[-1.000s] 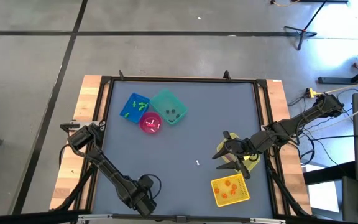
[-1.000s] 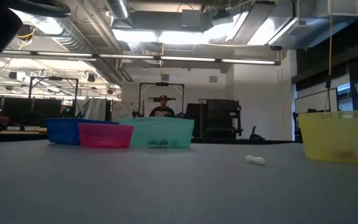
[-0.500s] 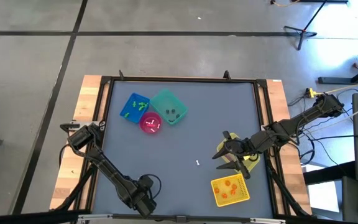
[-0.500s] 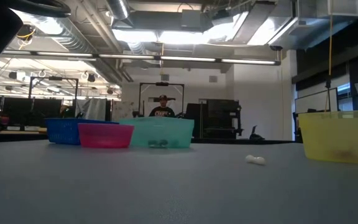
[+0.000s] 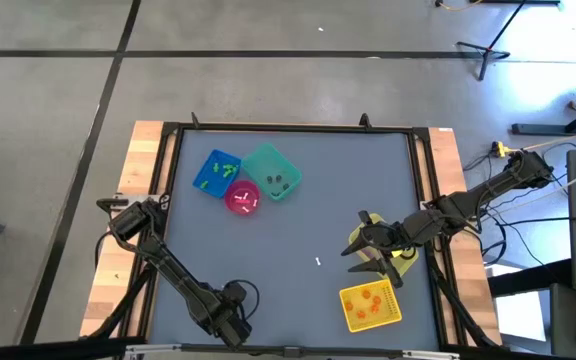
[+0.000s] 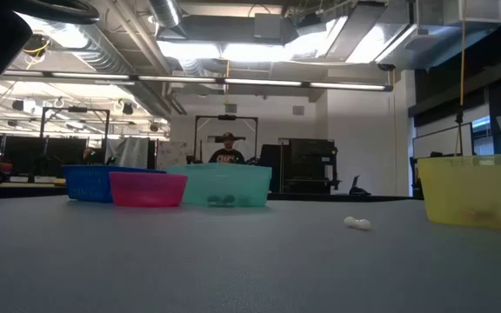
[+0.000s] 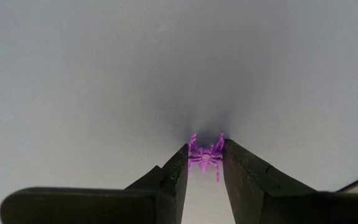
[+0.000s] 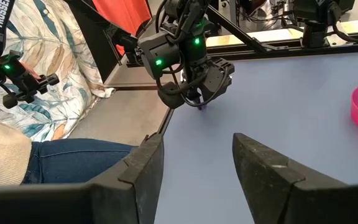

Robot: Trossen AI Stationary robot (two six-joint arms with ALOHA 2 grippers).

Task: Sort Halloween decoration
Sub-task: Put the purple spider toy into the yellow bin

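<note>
Purple plastic is between the fingers of the left gripper (image 7: 205,167): a tiny purple spider (image 7: 205,158), clamped at the fingertips, right at the grey table (image 5: 298,200) surface at the near left edge. Compared with the pictures before, nothing has changed; both arms stay where they were, so I judge the grasp is settled and the lift has not yet begun.

Further out, the right gripper (image 5: 368,252) waits near the right side with its fingers apart, holding nothing, just beside a yellow bin (image 5: 404,254). Nearer stands the orange-filled yellow bin (image 5: 370,305), with orange trinkets inside. One white trinket (image 5: 318,262) lies alone on the table, between the two arms.

Far left stand the blue bin (image 5: 216,172) with green pieces, the teal bin (image 5: 271,172) and the pink bin (image 5: 242,197), touching each other. The spider probably must travel to the yellow bin by the right gripper, well apart from the left arm. The task seems almost finished.
</note>
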